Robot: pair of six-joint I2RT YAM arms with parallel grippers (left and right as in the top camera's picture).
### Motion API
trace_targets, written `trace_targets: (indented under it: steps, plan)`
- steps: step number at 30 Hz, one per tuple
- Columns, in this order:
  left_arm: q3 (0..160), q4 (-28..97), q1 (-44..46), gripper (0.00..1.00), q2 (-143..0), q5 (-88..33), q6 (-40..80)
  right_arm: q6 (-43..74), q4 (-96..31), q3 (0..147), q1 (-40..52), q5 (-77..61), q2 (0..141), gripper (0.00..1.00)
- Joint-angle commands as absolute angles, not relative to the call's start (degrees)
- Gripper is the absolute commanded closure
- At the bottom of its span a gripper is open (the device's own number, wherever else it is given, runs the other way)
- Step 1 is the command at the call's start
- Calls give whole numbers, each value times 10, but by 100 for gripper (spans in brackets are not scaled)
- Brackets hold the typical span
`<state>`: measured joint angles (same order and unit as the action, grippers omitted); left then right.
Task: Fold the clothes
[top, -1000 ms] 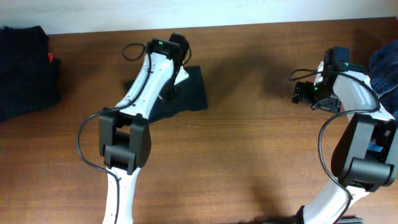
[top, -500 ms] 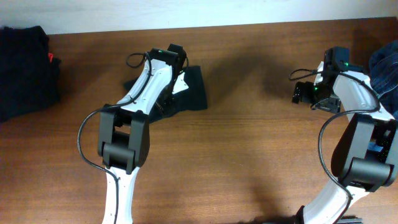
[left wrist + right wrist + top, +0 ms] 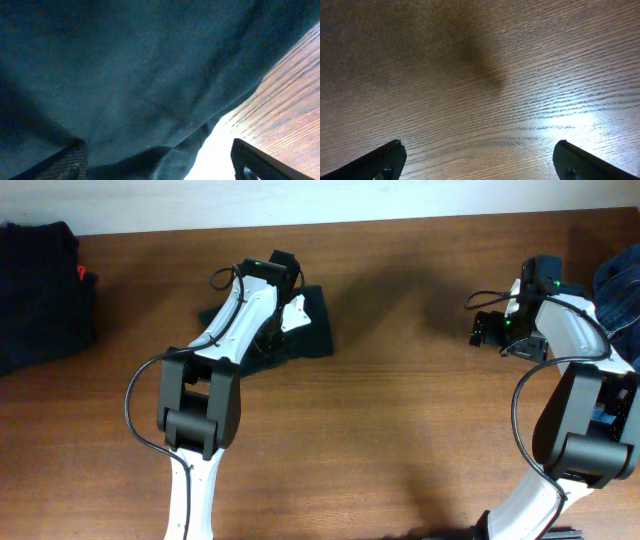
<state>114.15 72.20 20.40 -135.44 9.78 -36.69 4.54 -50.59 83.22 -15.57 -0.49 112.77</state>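
Black short-sleeved T-shirt [image 3: 318, 330], plain dark cloth, lies as a compact folded packet on the brown wooden table [image 3: 400, 410], left of centre, far half. Left gripper [image 3: 160, 167] sits just above it, jaws spread wide, nothing between them. Right gripper [image 3: 477, 162] hovers over bare wood well to the right, jaws wide, empty. Dark heap of cloth [image 3: 40, 290] at the far-left edge; folded or not, cannot tell. Rumpled blue fabric [image 3: 620, 285] at the right edge looks unfolded. Judgement: one garment done, likely more to go.

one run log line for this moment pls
left gripper open over black shirt | right gripper open over table | nothing held | dark clothes pile far left
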Motion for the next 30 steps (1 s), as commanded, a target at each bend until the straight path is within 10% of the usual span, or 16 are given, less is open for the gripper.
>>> trace_targets:
  steps: [1, 12, 18, 30]
  plan:
    - [1113, 711, 205, 9, -1341, 89, -387, 49, -506, 840, -158, -8, 1117, 1]
    - [1046, 650, 203, 11, -1341, 118, -387, 49, -506, 840, -158, -8, 1117, 1]
    - [1046, 628, 203, 61, -1341, 135, -407, 49, -506, 840, -158, -8, 1117, 1]
    - [1046, 626, 203, 92, -1341, 135, -406, 49, -506, 840, -158, -8, 1117, 1]
